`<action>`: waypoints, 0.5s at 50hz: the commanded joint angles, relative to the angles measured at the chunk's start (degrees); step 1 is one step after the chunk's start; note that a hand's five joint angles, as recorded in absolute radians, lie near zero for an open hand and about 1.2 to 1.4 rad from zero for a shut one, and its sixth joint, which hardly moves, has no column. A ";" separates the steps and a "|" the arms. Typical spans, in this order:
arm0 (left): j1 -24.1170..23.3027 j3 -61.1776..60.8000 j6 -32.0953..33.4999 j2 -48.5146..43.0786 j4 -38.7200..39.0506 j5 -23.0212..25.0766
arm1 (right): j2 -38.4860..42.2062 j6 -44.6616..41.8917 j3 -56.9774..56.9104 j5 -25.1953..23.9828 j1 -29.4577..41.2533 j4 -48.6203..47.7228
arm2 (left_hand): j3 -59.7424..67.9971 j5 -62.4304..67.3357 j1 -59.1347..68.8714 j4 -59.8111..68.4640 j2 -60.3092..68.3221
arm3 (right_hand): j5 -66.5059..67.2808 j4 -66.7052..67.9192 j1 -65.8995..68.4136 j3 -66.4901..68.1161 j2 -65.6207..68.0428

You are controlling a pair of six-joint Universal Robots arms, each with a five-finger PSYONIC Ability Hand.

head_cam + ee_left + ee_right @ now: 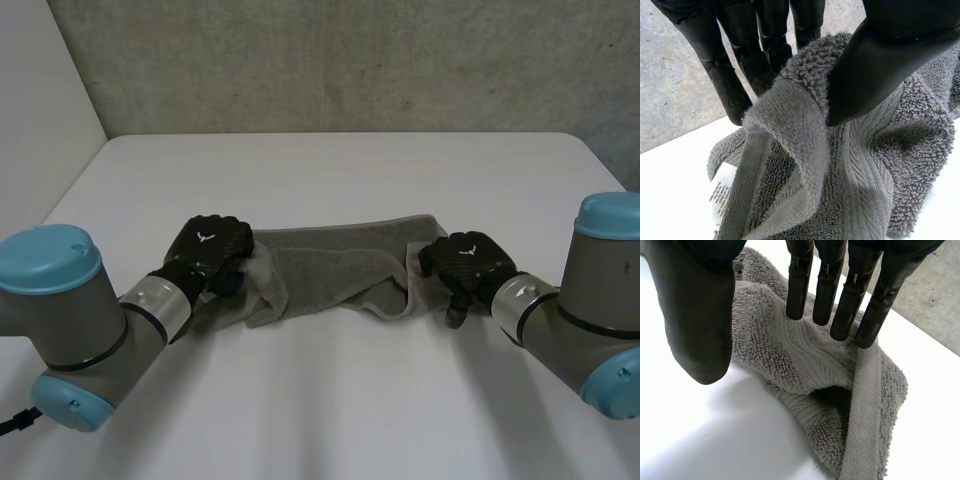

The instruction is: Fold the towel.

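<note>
1. Nearest, the left robot hand (208,250) is at the left end of the grey terry towel (340,265). Its thumb and fingers (740,80) pinch a raised fold of the hem between them, so it holds the cloth.
2. Just beside this fold a white care label (722,192) sticks out from the towel's edge (the print is too small to read).
3. The right robot hand (468,262) is at the right end. Its fingers (840,295) are straight and wide apart from the thumb, above the cloth, and they grip nothing. Whether the tips touch it, I cannot tell.
4. Between the two hands the towel lies on the white tabletop (340,170) as a long, rumpled strip, with its long edges turned inward.
5. My judgement: a lengthwise fold is perhaps made, but not neatly. The fold end to end is left, and the right end must be gripped first.
</note>
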 commanded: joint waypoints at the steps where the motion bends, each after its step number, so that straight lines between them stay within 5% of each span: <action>1: -2.38 2.40 2.34 -0.70 -0.57 -3.01 | 0.44 3.30 -5.56 1.61 -2.10 5.73 | 1.62 1.39 2.75 1.75 1.45 | -11.39 -22.24 -20.30 -21.62 -23.81; 13: 2.19 2.93 2.78 -0.09 -1.62 -2.40 | 0.62 3.47 -4.15 1.79 -2.10 2.74 | 1.62 1.39 2.75 1.75 1.45 | -11.23 -22.07 -20.14 -21.45 -23.64; 25: 0.35 2.40 2.78 -0.09 -2.59 -2.40 | 0.09 3.47 -7.58 -1.29 -1.22 3.09 | 1.62 1.39 2.75 1.75 1.45 | -11.90 -22.75 -20.81 -22.12 -24.31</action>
